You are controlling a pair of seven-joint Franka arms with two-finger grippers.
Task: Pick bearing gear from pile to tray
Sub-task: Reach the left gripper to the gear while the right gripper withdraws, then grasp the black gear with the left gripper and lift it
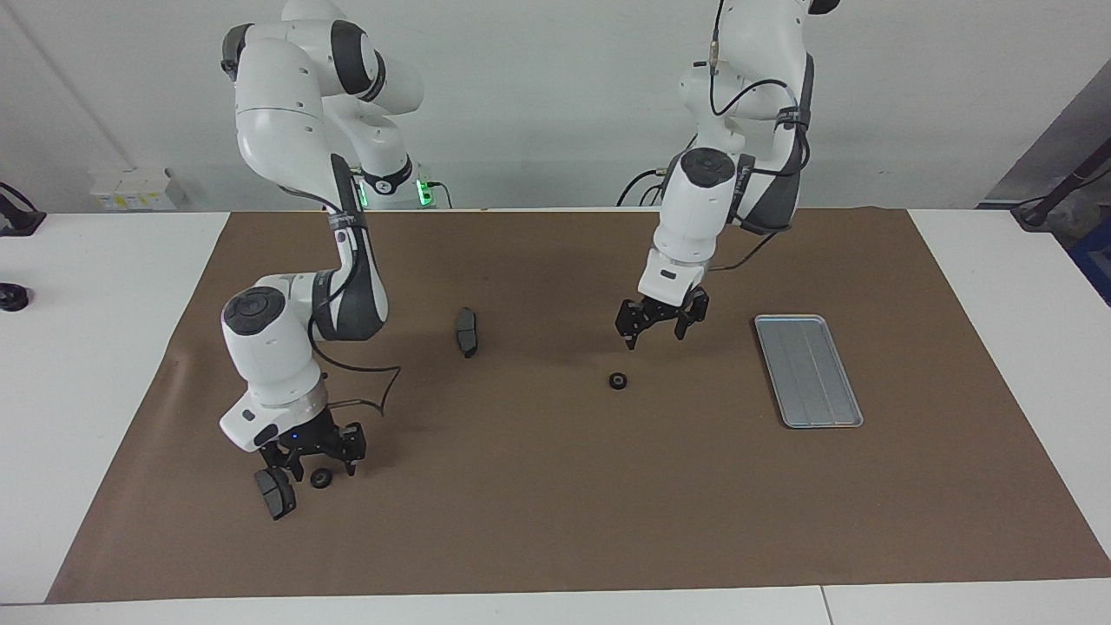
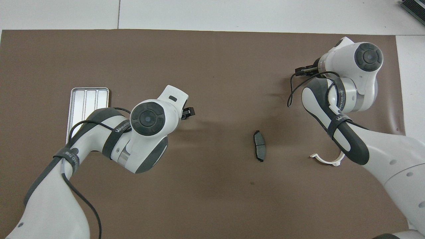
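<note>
A small black bearing gear (image 1: 617,380) lies on the brown mat in the middle of the table. My left gripper (image 1: 657,328) hangs open above it without touching it. In the overhead view the left gripper (image 2: 188,113) covers that gear. The silver ridged tray (image 1: 807,369) lies empty toward the left arm's end, and my left arm partly covers the tray (image 2: 87,98) from above. My right gripper (image 1: 317,460) is open and low over a second small gear (image 1: 321,477) toward the right arm's end. I cannot tell whether it touches that gear.
A dark brake pad (image 1: 275,495) lies beside the second gear, close to the right gripper's fingers. Another brake pad (image 1: 467,332) (image 2: 259,150) lies on the mat between the arms. A white curved clip (image 2: 327,160) lies by the right arm.
</note>
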